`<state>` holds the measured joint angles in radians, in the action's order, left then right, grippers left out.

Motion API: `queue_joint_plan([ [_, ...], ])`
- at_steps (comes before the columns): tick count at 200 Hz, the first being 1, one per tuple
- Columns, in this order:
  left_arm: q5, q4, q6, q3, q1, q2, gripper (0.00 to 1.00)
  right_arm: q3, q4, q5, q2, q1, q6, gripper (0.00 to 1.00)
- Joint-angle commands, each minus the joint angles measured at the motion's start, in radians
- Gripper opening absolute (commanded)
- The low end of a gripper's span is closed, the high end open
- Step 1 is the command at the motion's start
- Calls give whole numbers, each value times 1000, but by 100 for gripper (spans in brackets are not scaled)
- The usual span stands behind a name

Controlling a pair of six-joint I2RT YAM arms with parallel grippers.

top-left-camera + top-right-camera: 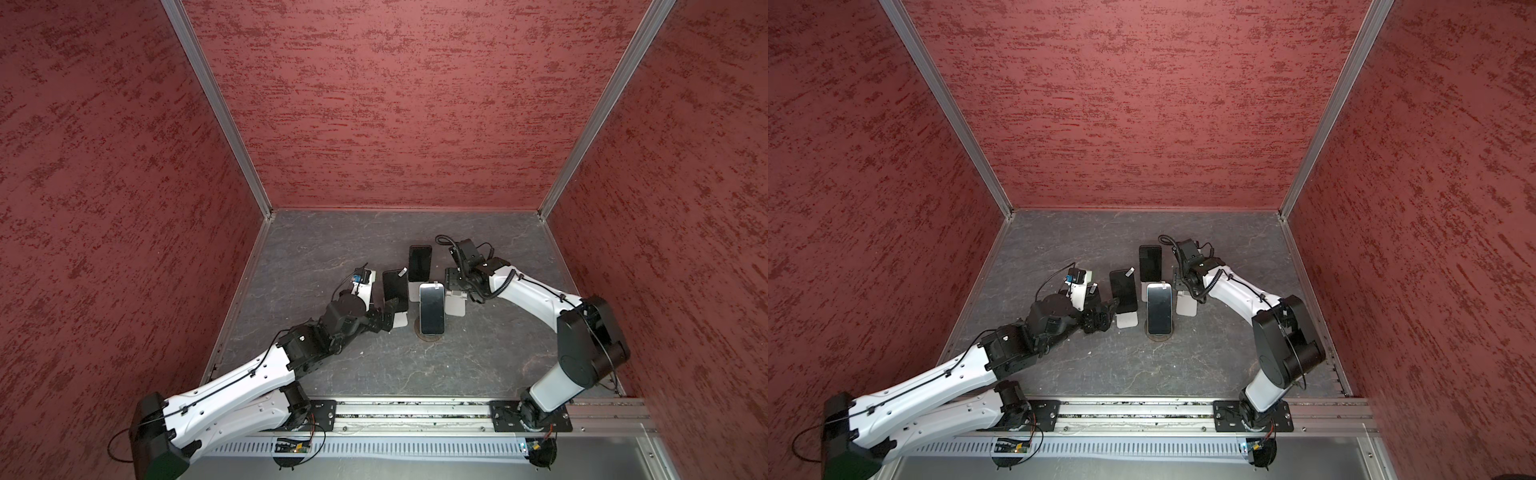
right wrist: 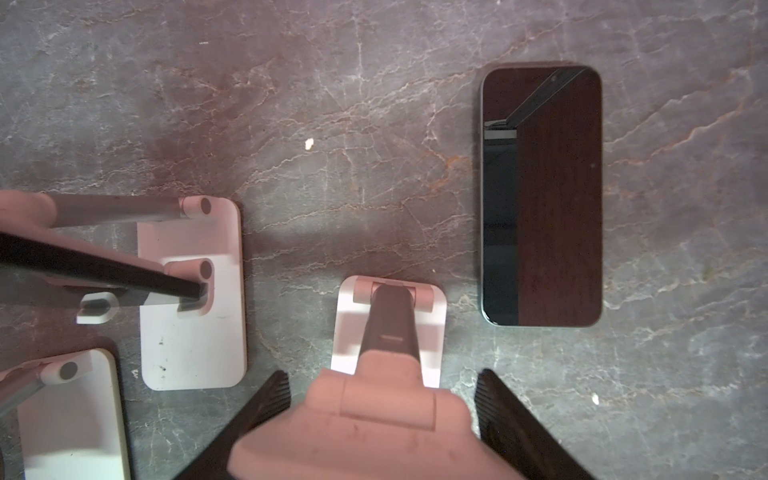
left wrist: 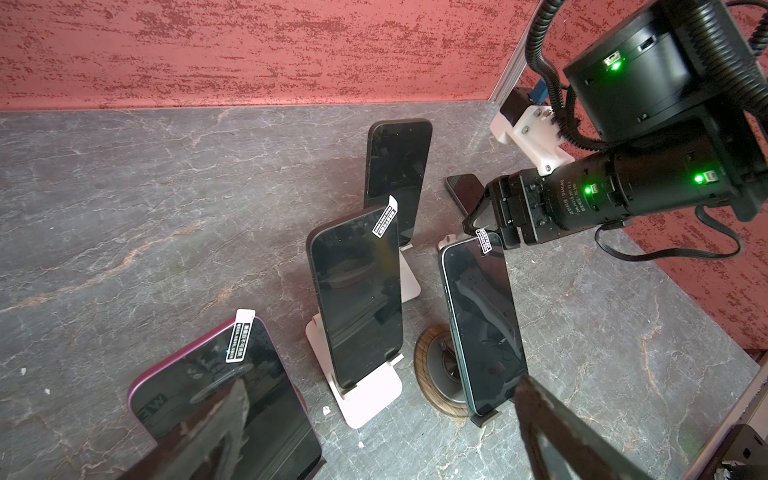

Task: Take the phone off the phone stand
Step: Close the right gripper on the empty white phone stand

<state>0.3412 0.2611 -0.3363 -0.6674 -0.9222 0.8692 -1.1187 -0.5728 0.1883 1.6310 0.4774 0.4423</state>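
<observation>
Several dark-screened phones lean on stands mid-table. A magenta phone (image 3: pixel 232 399) is nearest my left gripper (image 3: pixel 380 386), which is wide open; one finger (image 3: pixel 208 432) crosses in front of its screen, touching or not I cannot tell. A black phone (image 3: pixel 357 299) rests on a pink stand (image 3: pixel 370 395). A teal phone (image 1: pixel 432 307) sits on a round wooden-based stand (image 3: pixel 436 374). My right gripper (image 2: pixel 381 377) is closing on the head of an empty pink phone stand (image 2: pixel 390 332), seen in a top view (image 1: pixel 456 305). Another phone (image 2: pixel 540 195) lies flat beside it.
A fourth phone (image 1: pixel 419 262) stands farthest back on a white stand. Two more white stand bases (image 2: pixel 191 291) sit beside the empty one. Red walls (image 1: pixel 395 104) close in the grey marbled table (image 1: pixel 374 365) on three sides. The arm rail (image 1: pixel 415 411) runs along the front.
</observation>
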Motion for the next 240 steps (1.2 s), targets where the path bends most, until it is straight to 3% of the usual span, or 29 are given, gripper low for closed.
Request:
queue_joint_plan([
  [1, 2, -23, 0, 12, -5, -7, 99, 2, -13, 34, 9, 10, 19, 66],
  [67, 2, -17, 0, 9, -6, -10, 99, -3, -4, 22, -5, 10, -5, 54],
  [240, 14, 6, -3, 8, -5, -26, 99, -137, 2, 43, -42, -39, -85, 55],
])
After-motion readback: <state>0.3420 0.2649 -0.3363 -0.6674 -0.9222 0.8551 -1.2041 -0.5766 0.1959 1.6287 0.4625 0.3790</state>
